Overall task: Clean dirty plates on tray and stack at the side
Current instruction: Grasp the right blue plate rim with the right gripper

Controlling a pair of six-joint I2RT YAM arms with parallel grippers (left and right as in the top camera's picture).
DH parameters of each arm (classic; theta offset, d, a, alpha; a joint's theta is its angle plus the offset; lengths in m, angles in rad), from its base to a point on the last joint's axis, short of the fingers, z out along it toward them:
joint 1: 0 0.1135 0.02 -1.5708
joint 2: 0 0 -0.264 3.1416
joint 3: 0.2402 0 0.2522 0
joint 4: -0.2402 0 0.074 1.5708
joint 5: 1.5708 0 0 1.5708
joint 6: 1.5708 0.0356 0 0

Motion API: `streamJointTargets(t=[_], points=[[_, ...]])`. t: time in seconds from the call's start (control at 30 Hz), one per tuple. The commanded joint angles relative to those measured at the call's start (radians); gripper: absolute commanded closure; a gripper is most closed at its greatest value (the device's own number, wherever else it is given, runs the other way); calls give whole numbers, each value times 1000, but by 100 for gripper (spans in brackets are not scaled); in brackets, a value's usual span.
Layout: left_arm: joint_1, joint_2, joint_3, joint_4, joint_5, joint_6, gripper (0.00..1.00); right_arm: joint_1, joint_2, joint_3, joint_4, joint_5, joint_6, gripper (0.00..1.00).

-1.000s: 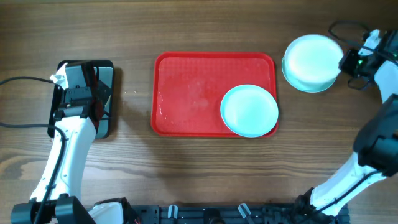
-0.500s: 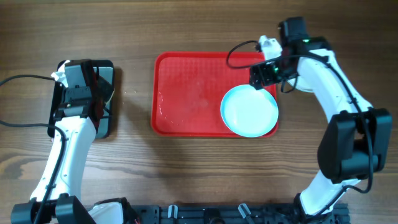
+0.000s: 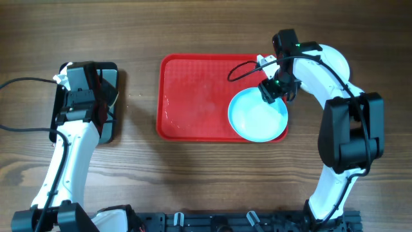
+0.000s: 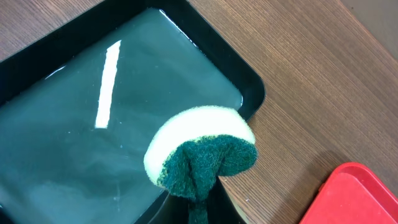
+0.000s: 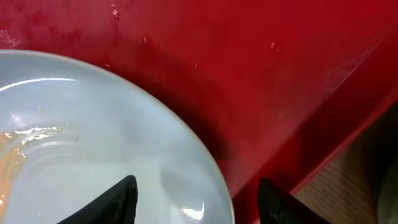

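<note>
The wooden bench (image 3: 193,180) carries everything. The red tray (image 3: 193,96) lies at its middle, its floor bare across the left part with faint wet streaks. The right arm (image 3: 328,64) rises from the bench's near edge on the right, arches over the bench beyond the tray's right rim and bends back down toward the tray's far right corner. The left arm (image 3: 71,154) runs straight up the left side and ends over a narrow black tray (image 3: 109,132), which lies well apart from the red one and holds a glossy sheet of water. One pale turquoise plate (image 3: 254,119) sits flat in the red tray's near right corner. Its edge lies close against the tray's right rim, and an orange-tinged wet smear shows in its hollow in the right wrist view. The left pincer (image 4: 199,208) is clamped on a yellow sponge (image 4: 199,146) with a dark green scouring face, folded over between the fingers and held above the black tray's corner. I cannot tell whether the sponge touches the water. The right pincer (image 5: 199,202) stands wide at the plate's far edge, pointing down. One fingertip (image 5: 121,199) is over the plate's inside, the other is over the tray's rim, and the plate's edge lies between them ungripped.
</note>
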Motion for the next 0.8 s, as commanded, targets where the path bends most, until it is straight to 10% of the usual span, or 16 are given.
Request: streamJointTargets(t=[0.0,0.37,0.5,0.77], points=[[6,5,-1,3,9,-6,95,-2,16,-1,-27,11,20,54],[6,5,-1,-1,8,-6,96,-3,42,-65,-52,8,151,69],[6,5,-1,6,21,-7,95,0,42,-80,73,4,340,96],[-114,5,-1,166,423,-33,96,92,42,-80,369,-260,404,96]])
